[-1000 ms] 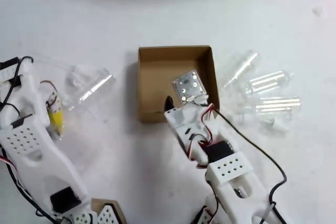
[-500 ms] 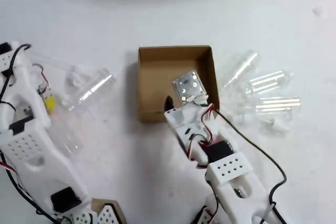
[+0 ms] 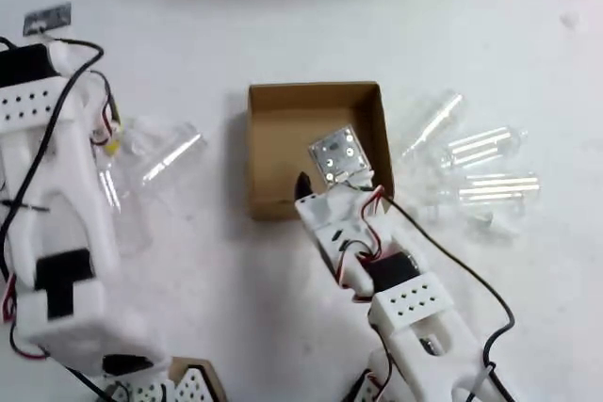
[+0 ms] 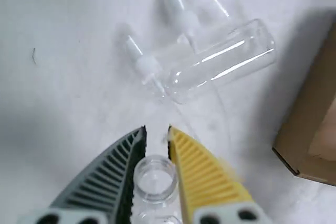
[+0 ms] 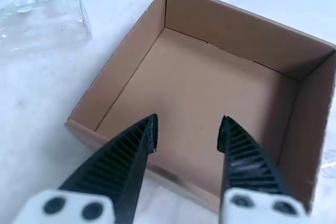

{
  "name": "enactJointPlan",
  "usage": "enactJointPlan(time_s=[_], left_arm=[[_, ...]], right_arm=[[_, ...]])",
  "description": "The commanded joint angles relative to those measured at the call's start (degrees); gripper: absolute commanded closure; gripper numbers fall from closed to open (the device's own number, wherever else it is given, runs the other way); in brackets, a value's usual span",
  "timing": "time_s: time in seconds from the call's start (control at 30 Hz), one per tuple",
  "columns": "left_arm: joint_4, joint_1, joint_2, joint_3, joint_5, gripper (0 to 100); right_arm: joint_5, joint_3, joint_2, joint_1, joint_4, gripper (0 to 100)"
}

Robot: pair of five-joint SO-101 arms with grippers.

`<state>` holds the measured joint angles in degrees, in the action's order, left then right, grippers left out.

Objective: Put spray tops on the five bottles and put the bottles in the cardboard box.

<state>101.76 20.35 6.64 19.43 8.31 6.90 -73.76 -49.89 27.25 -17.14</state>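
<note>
My left gripper (image 4: 156, 136) is shut on a clear, topless bottle (image 4: 154, 174), held above the table with its open neck facing the camera. Under it lie another clear bottle (image 4: 220, 66) and two white spray tops (image 4: 143, 65) (image 4: 181, 11). In the high view the left gripper (image 3: 108, 152) hangs left of the cardboard box (image 3: 283, 101). My right gripper (image 5: 186, 132) stands open over the box's near wall (image 5: 157, 174), nothing between its fingers. The box holds nothing.
Three clear bottles (image 3: 433, 120) (image 3: 480, 146) (image 3: 495, 187) lie on the white table right of the box. One lying bottle (image 3: 170, 157) rests left of it. A box corner (image 4: 310, 124) shows in the left wrist view.
The left arm has risen and swung toward the table's far left, carrying the bottle in its gripper. The right arm has not moved.
</note>
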Motion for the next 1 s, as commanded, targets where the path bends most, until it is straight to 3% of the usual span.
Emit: enactJointPlan(time_s=[0.0,0.27,0.4,0.53,0.77,0.97], left_arm=[[0.53,-3.12,-8.75,-0.79,-0.7,98],[-3.96,-5.58,-18.95,-9.67,-0.79,98],[-10.02,-8.57,-28.09,-15.38,-0.79,98],[-22.42,-12.88,-35.47,-25.14,-0.26,98],[-47.65,-26.68,-41.54,-35.43,-0.53,98],[-70.77,-35.56,-35.47,-37.63,-0.7,98]], right_arm=[[0.0,0.35,-0.4,-0.13,1.36,82.6],[0.0,0.44,-0.4,-6.46,4.44,82.8],[-0.09,0.44,-0.4,-8.57,5.05,82.8],[-0.53,0.7,-0.48,-11.91,5.05,82.8],[-0.62,0.7,-0.48,-17.8,8.04,82.9],[-10.29,0.79,-0.48,-25.01,11.38,82.9]])
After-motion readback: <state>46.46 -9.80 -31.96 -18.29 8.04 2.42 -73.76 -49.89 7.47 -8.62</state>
